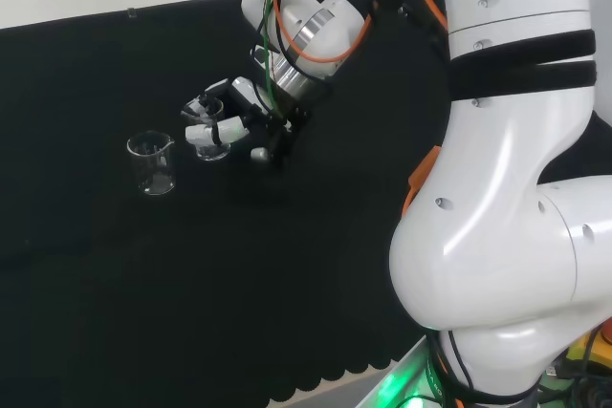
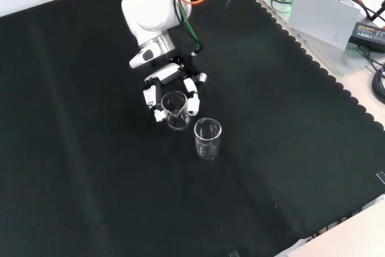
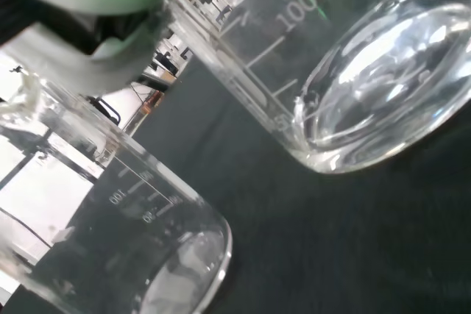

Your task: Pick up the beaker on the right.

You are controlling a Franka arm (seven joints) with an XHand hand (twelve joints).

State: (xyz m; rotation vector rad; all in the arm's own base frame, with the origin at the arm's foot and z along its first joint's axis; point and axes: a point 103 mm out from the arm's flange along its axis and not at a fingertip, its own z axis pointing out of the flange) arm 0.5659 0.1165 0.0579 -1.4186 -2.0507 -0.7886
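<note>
Front view shows the hand [image 2: 171, 88] with fingers curled around one beaker [image 2: 175, 111], which seems lifted already; the second beaker [image 2: 208, 139] stands just beside it.

White arm [image 1: 497, 226], glossy and rounded, big bulbous links with small screw dimples. Two black bands cross the upper link [image 1: 521, 64]. Orange trim shows at a joint seam [image 1: 417, 183]. Orange, green and black cables [image 1: 316, 40] loop round a silver wrist collar [image 2: 155, 46]. The hand [image 2: 171, 88] is black with white finger shells and one grey round tip.
</note>
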